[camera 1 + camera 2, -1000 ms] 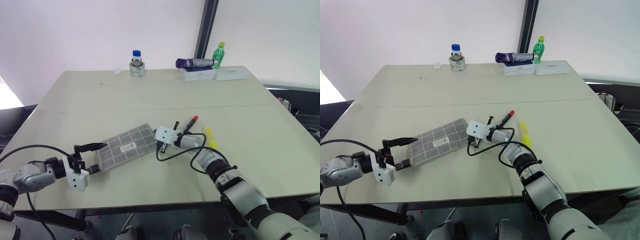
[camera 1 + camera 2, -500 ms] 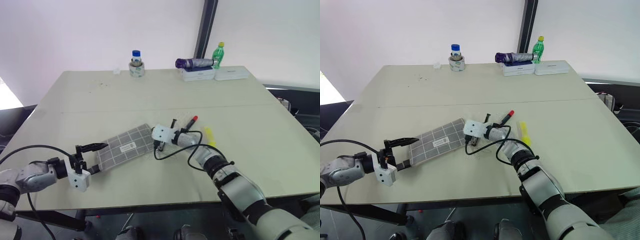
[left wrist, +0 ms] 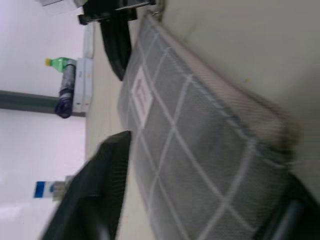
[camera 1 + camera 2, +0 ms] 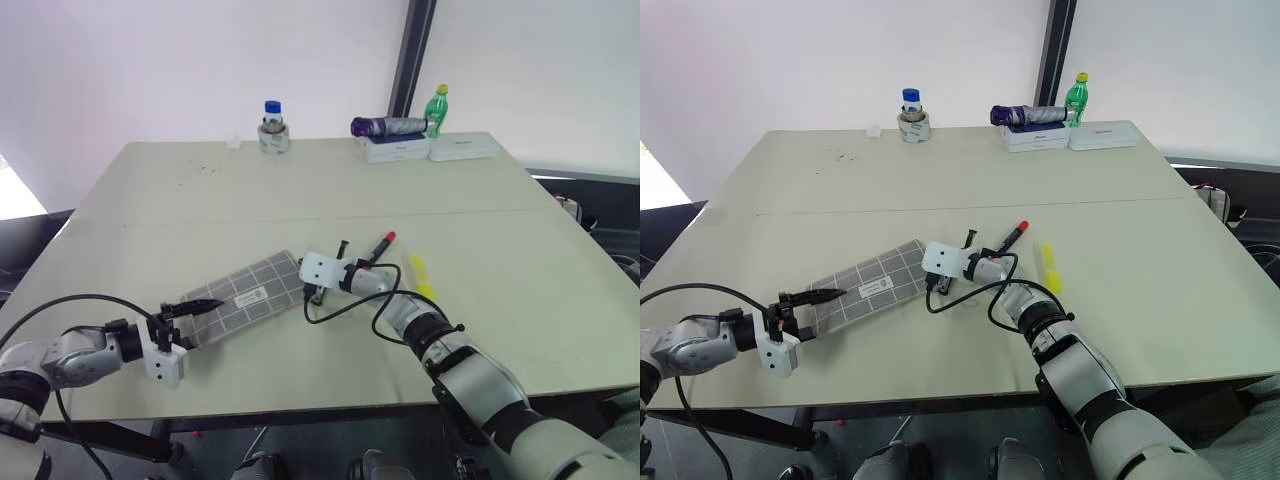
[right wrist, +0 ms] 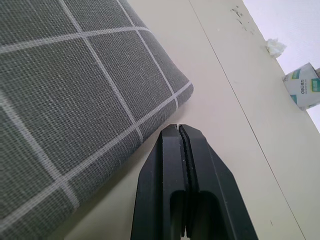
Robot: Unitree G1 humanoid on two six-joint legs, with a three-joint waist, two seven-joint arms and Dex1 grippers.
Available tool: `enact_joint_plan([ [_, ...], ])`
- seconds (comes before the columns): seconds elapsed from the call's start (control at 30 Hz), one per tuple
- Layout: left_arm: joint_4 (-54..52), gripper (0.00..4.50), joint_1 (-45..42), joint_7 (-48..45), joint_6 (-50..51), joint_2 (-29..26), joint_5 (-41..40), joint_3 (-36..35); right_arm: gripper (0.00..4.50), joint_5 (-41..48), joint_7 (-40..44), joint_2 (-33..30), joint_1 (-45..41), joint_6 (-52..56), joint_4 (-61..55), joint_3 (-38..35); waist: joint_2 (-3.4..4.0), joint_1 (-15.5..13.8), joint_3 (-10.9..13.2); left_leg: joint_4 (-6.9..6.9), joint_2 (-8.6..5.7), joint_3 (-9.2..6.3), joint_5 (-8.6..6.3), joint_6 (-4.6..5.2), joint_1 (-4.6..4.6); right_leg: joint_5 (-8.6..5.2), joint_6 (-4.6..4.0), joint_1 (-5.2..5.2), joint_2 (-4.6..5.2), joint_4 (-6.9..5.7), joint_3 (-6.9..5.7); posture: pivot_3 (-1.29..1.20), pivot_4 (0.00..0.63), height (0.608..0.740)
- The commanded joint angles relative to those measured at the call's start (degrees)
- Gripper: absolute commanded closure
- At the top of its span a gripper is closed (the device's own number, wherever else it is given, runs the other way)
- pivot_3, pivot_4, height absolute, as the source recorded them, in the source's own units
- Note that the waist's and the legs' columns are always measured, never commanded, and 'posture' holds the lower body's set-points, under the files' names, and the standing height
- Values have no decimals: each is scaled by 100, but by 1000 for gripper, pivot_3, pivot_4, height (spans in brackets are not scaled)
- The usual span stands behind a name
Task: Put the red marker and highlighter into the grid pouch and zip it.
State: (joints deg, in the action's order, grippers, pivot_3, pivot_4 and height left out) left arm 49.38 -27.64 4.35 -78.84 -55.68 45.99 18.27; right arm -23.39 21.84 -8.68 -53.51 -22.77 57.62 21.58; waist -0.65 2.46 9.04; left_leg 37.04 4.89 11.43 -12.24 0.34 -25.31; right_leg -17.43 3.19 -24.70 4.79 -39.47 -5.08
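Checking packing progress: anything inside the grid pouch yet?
Can't see inside the grid pouch: it lies flat, its grey fabric covering the interior. The red marker and highlighter lie outside on the table.

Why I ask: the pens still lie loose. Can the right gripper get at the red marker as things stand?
Probably yes. The right gripper sits shut at the grid pouch end, and the red marker lies on bare table just beyond the arm, nothing covering it; the highlighter lies apart.
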Motion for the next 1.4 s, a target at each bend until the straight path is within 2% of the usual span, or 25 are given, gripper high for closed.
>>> enact_joint_plan([
  [0.03,-9,3526,114,-192,-129,51,41,248,4500,95,-33,-23,-70,-44,-137,-99,11,-1,-6,0,1,-1,0,0,0,0,0,0,0,0,0,0,150,738],
  [0.1,1,4425,105,-232,-137,52,-34,258,4500,102,-23,-35,-56,-46,-170,-100,34,-1,-20,0,0,1,0,0,2,0,0,2,2,0,2,0,150,738],
  [0.27,13,4473,166,-407,-143,45,-322,252,4500,262,71,-192,35,-3,-483,-245,41,6,-23,0,0,3,0,1,6,0,0,3,1,0,5,0,150,738],
  [0.37,1,4473,275,-637,-80,48,-880,184,4500,934,703,-263,226,441,-1056,-632,41,8,-23,0,0,3,0,1,6,0,1,3,1,0,7,0,150,738],
  [0.47,-130,4500,593,-1050,202,140,-2154,115,3615,2159,1316,-312,593,1456,-2294,-1404,42,7,-23,0,4,-8,0,1,5,0,1,4,0,0,9,0,150,738],
  [0.57,-489,4500,926,-1457,524,155,-3006,46,2039,2758,1581,-406,960,2408,-3306,-1739,41,7,-23,6,4,-28,0,3,5,0,2,8,0,0,10,0,150,738],
  [0.67,-1041,4500,1257,-1849,974,146,-3766,-77,427,3185,2295,-820,1584,3312,-4508,-1634,40,-5,-24,7,4,-40,-3,7,5,0,2,15,0,4,8,0,150,738],
  [0.7,-1182,4500,1330,-1965,1094,150,-3918,-126,28,3235,2370,-895,1684,3470,-4720,-1603,40,-4,-24,8,3,-42,-4,9,5,-1,3,17,0,6,7,0,150,738],
  [0.87,-1670,4500,1416,-2417,1526,169,-4108,-356,28,3244,2135,-798,2292,4370,-5520,-1302,39,8,-24,10,3,-52,-7,14,4,0,2,17,-5,2,3,0,150,738],
  [1.07,-1894,4500,1535,-2692,1758,367,-4143,-576,28,3026,1605,-406,2802,4739,-5820,-891,37,3,-24,11,2,-53,-6,12,2,0,2,17,-6,3,2,0,150,738],
  [1.37,-2007,4500,1656,-2965,1812,538,-4014,-791,28,2588,896,-3,2648,4630,-5104,-649,32,-1,-26,12,0,-55,-6,12,2,0,1,18,-5,4,0,0,150,738],
  [1.4,-2022,4500,1670,-2969,1807,552,-4000,-818,549,2522,868,19,2624,4579,-5026,-598,32,3,-26,12,0,-56,-6,12,2,0,2,18,-5,3,0,0,150,738],
])
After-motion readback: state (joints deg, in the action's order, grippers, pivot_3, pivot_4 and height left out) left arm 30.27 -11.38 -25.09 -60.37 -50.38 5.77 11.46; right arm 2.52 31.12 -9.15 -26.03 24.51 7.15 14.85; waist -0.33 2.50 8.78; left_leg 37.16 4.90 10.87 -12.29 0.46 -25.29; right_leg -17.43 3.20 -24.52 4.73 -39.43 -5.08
